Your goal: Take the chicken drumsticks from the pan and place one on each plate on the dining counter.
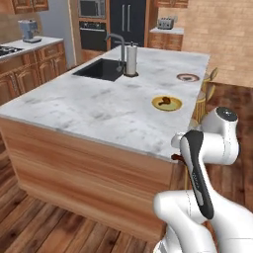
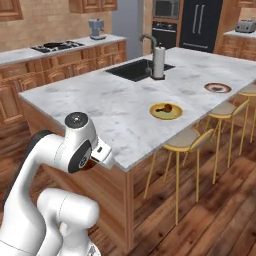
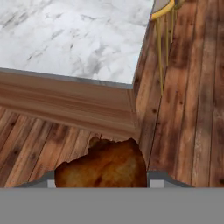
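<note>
We carry a chicken drumstick (image 3: 103, 166) pinched in the gripper (image 3: 103, 181) — fingertips showing on either side of it — beside the dining counter (image 1: 99, 106) corner. Another drumstick (image 1: 167, 103) lies on the yellow plate (image 1: 159, 104); the brown-rimmed plate (image 1: 188, 77) — contents unclear.

We see the dining counter (image 1: 89, 106), a white-grey marble top on a wood base; a black sink (image 1: 99, 69) is sunk into its far part, with a curved faucet (image 1: 116, 42) and an upright paper-towel roll (image 1: 131, 60) just beside it; nearer its stool side lies a yellow-rimmed plate (image 1: 166, 103) bearing a chicken drumstick (image 1: 166, 103); well beyond it lies a reddish-brown-rimmed plate (image 1: 188, 77); yellow stools (image 2: 186, 141) stand on the wood floor (image 2: 220, 210).
</note>
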